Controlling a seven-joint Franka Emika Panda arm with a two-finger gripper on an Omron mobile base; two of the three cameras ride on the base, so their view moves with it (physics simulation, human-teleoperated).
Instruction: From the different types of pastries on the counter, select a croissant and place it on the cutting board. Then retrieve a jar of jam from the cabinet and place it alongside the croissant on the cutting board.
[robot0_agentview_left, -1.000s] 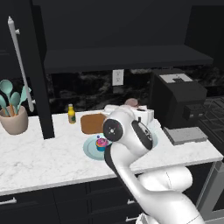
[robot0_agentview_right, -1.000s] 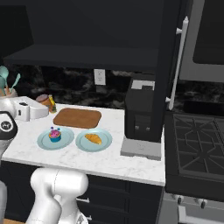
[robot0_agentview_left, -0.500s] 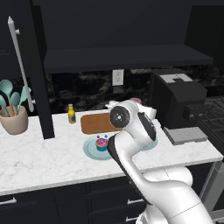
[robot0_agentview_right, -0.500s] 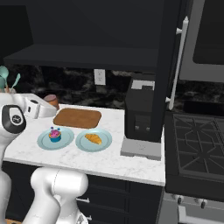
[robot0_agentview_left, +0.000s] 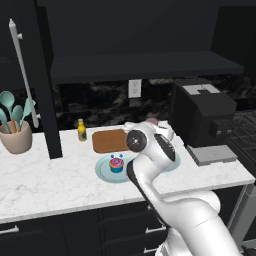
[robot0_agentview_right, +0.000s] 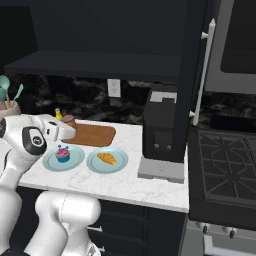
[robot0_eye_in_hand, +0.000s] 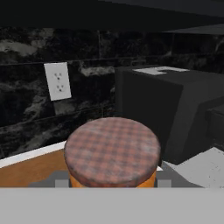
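The gripper (robot0_eye_in_hand: 113, 183), clenched on the jar of jam (robot0_eye_in_hand: 112, 153), hangs over the cutting board (robot0_agentview_right: 92, 134) while the croissant (robot0_agentview_right: 107, 158) sits on its plate (robot0_agentview_right: 120, 159); a tilted release could topple it.

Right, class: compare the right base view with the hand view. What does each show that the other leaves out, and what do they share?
Right base view: the croissant and the cupcake side by side, plus the stove at the far right. Hand view: the checked pattern on the lid of the jar of jam, seen close up. Shared: the cutting board, the wall outlet and the black machine.
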